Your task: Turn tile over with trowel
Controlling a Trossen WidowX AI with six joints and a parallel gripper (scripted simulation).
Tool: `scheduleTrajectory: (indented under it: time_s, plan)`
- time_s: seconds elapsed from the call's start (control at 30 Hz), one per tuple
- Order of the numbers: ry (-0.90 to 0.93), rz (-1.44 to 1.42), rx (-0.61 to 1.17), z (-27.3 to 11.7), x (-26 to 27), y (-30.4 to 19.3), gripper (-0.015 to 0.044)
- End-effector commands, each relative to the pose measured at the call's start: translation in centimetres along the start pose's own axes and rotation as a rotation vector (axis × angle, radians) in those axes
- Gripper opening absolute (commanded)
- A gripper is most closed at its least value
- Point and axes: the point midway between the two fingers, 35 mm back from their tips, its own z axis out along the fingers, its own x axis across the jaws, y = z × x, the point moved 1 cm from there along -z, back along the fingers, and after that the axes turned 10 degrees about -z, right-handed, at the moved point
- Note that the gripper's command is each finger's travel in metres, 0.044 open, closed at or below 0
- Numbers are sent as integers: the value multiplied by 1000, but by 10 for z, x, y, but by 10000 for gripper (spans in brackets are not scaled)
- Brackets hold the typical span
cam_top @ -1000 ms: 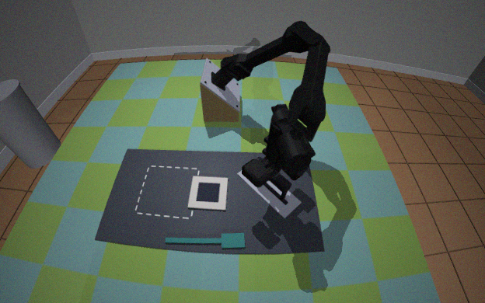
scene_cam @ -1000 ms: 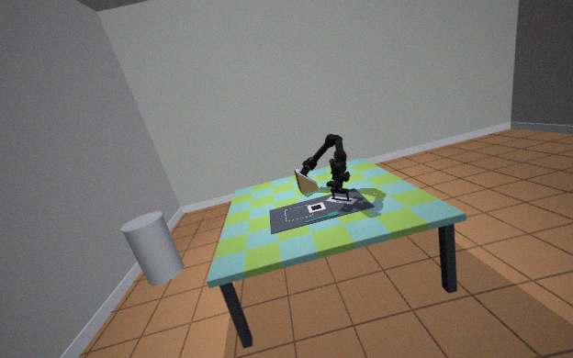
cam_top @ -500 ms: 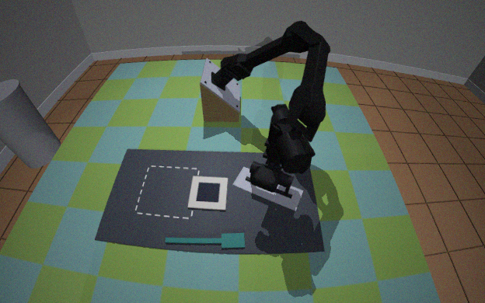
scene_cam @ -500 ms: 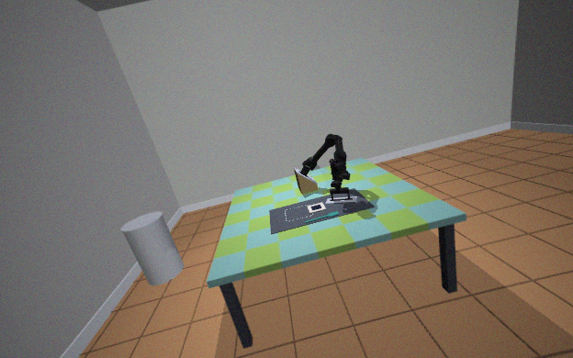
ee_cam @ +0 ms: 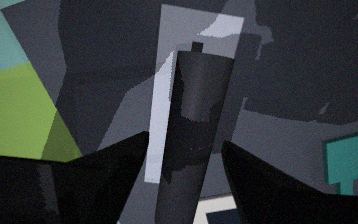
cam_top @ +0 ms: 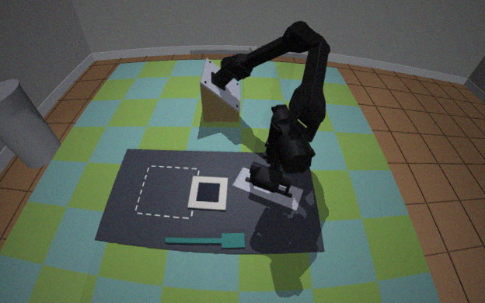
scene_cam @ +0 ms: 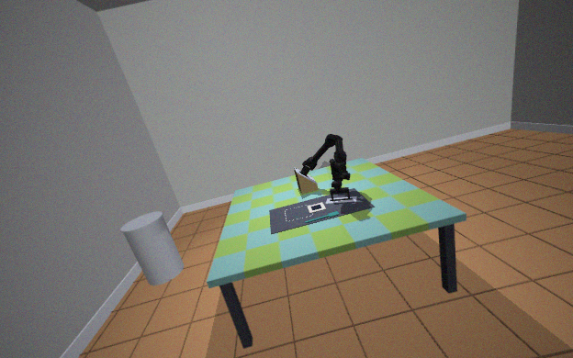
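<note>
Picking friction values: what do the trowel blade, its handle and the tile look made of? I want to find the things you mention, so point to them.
Blade [cam_top: 238, 203] [ee_cam: 162, 100]: probably metal, pale grey, thin, crisp edges. Handle [ee_cam: 200, 95]: black plastic or rubber, soft highlight. Tile [cam_top: 223, 194] [scene_cam: 309, 207] [ee_cam: 204, 212]: matte off-white, ceramic or plastic.

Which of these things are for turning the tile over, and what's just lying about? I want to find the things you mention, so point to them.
For the job:
- black-handled trowel [cam_top: 242, 181] [scene_cam: 351, 200] [ee_cam: 200, 90]
- tile [cam_top: 207, 192] [scene_cam: 316, 207] [ee_cam: 223, 216]
- mat [cam_top: 113, 217] [scene_cam: 277, 225] [ee_cam: 282, 135]
- dashed outline [cam_top: 152, 167] [scene_cam: 285, 215]

Apparently extra:
- teal flat-bladed tool [cam_top: 233, 240] [scene_cam: 326, 217] [ee_cam: 342, 160]
- grey cylinder [cam_top: 27, 128] [scene_cam: 152, 248]

Your tile: pale square, dark centre up, flat on dark mat, overlapping one side of dashed outline. Your trowel: flat grey blade, black handle above, on mat beside tile.
</note>
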Motion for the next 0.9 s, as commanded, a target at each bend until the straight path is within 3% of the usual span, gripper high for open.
scheduleTrajectory:
  time_s: [0.0,0.37,0.53,0.73,0.77,0.87]
  plan:
    - [0,-5,0,0,0,-1,270]
    - [0,-5,0,0,0,-1,270]
    - [0,-5,0,-42,3,-1,270]
    - [0,-5,-1,-44,3,-1,270]
    - [-7,5,1,-46,2,-3,296]
    - [-7,5,2,-56,2,-3,300]
